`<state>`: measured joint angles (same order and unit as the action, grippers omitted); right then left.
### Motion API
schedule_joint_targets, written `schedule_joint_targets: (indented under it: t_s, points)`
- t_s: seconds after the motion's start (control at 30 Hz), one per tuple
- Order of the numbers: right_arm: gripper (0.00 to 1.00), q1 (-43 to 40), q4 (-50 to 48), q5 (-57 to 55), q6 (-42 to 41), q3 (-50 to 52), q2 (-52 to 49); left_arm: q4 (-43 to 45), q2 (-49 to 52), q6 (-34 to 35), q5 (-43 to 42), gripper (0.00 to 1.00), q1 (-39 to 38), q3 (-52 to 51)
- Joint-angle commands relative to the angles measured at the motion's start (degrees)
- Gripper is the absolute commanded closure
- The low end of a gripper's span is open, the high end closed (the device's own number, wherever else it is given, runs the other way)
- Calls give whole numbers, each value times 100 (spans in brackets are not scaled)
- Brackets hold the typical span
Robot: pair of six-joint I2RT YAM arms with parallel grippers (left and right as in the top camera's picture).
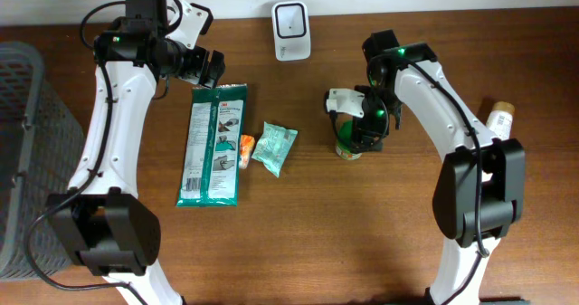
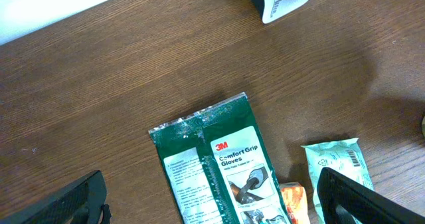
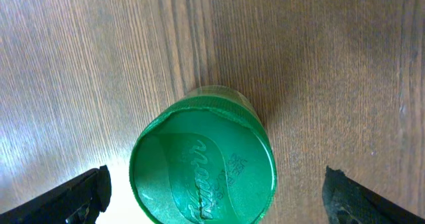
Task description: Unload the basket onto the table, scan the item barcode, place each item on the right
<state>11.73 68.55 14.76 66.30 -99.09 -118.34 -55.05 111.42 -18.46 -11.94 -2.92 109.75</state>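
Note:
A green-lidded jar [image 3: 202,157] stands upright on the wooden table, directly under my right gripper [image 3: 216,199]. The jaws are open, one on each side of the lid with a gap to it. From overhead the jar [image 1: 346,148] shows just below that gripper [image 1: 364,124]. The white barcode scanner [image 1: 291,31] stands at the table's far edge. My left gripper [image 2: 212,201] hangs open and empty over the top end of a green glove pack [image 2: 219,164]. In the overhead view the left gripper [image 1: 213,67] sits left of the scanner.
A pale green packet [image 1: 274,147] and a small orange item [image 1: 246,147] lie right of the glove pack [image 1: 213,144]. A bottle [image 1: 500,118] lies at the right edge. A grey mesh basket [image 1: 20,151] stands at the left.

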Motion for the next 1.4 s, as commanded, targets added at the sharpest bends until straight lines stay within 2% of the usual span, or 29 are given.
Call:
schedule_joint_targets:
  t_s: [0.0,0.1,0.13,0.3,0.4,0.57,0.73,0.83,0.97,1.17,1.37]
  points:
    - [2,24,9,109,-800,-46,2,2,-184,-31,-22,1,20,114]
    - [2,24,249,114,-1731,-501,13,2,-184,-31,-22,1,20,114]
    - [2,24,557,109,-2417,-907,24,2,-184,-31,-22,1,20,114]
    - [2,31,1309,208,-4207,-1775,24,2,-184,-31,-22,1,20,114]
    - [2,33,1298,1080,-4284,-1676,0,2,-184,-31,-22,1,20,114]
    - [2,66,1252,348,-4315,-1353,-11,2,-184,-31,-22,1,20,114]
    - [2,332,640,-920,-4935,-901,-13,2,-184,-31,-22,1,20,114]
    - [2,549,476,-955,-5005,-691,-13,2,-184,-31,-22,1,20,114]
    - [2,627,254,-1209,-5595,-601,-101,2,-184,-31,-22,1,20,114]
    - [0,627,271,-1292,-5783,-479,-363,2,-184,-31,-22,1,20,114]
    - [6,625,275,-1290,-5783,-308,-420,2,-184,-31,-22,1,20,114]
